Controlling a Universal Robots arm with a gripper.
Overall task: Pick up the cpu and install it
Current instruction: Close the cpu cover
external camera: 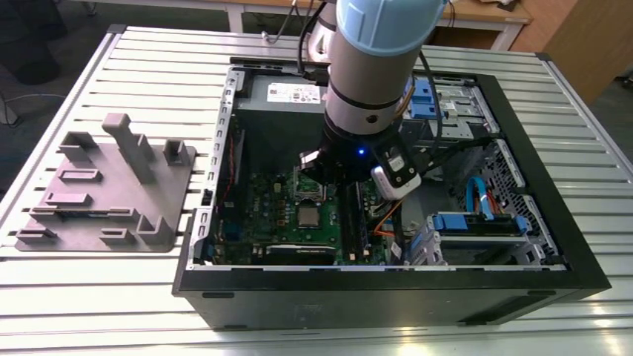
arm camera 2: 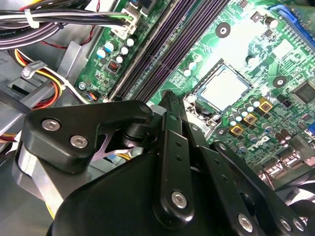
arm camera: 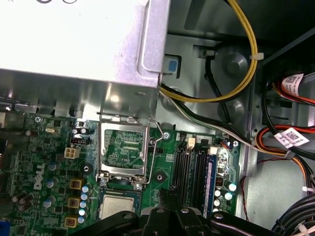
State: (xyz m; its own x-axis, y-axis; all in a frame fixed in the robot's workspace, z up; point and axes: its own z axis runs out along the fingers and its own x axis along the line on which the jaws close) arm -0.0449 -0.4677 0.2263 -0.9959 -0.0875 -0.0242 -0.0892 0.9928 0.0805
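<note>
Slatted table (external camera: 99, 297), open computer case (external camera: 396, 300): cpu (external camera: 310, 216) sits on motherboard (external camera: 262, 209) near claw (arm camera 2: 167, 101).

I see the cpu (external camera: 310, 216), a small, thin square with a pale silver-grey top. It lies flat, top side up, set down into the green board (external camera: 265, 194). In both wrist views the cpu (arm camera 2: 224, 89) (arm camera: 118, 205) looks smooth and plain.

The cpu (arm camera: 118, 206) is smooth pale metal; the tray (external camera: 109, 189) matt grey plastic.
</note>
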